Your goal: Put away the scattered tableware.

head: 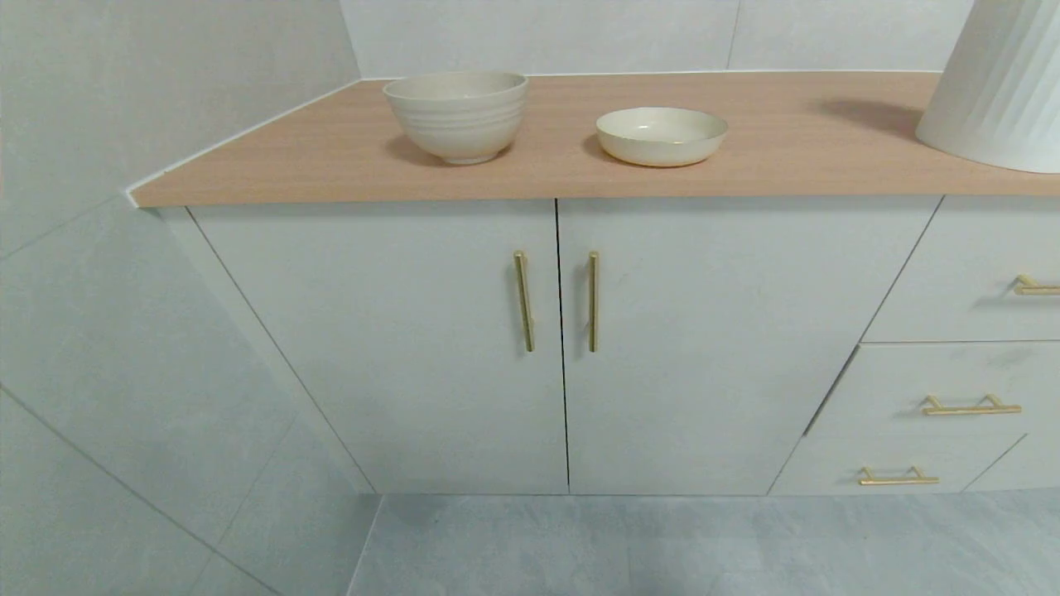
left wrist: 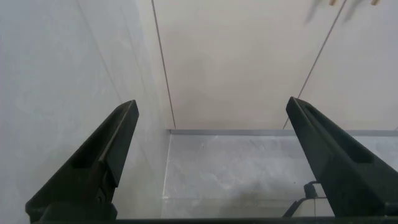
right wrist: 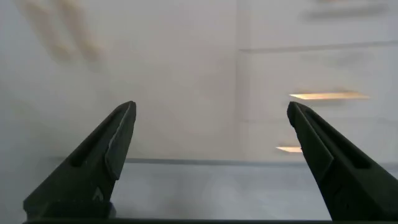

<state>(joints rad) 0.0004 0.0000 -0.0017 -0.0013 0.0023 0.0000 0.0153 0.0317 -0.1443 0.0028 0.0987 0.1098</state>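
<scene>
The left gripper (left wrist: 211,106) hangs low, its two dark fingers (left wrist: 102,158) spread wide with nothing between them. Beyond them stand pale cabinet doors (left wrist: 236,62) meeting the grey floor (left wrist: 236,168), with a tiled wall (left wrist: 56,74) beside them

The deep bowl (head: 456,114) is beige with horizontal ridges, the shallow bowl (head: 661,135) cream, the tabletop (head: 290,157) light brown wood-grain, the cabinet doors (head: 389,348) pale grey with gold handles (head: 523,300), the ribbed vessel (head: 998,83) white, and the floor (head: 662,546) mottled grey.
</scene>
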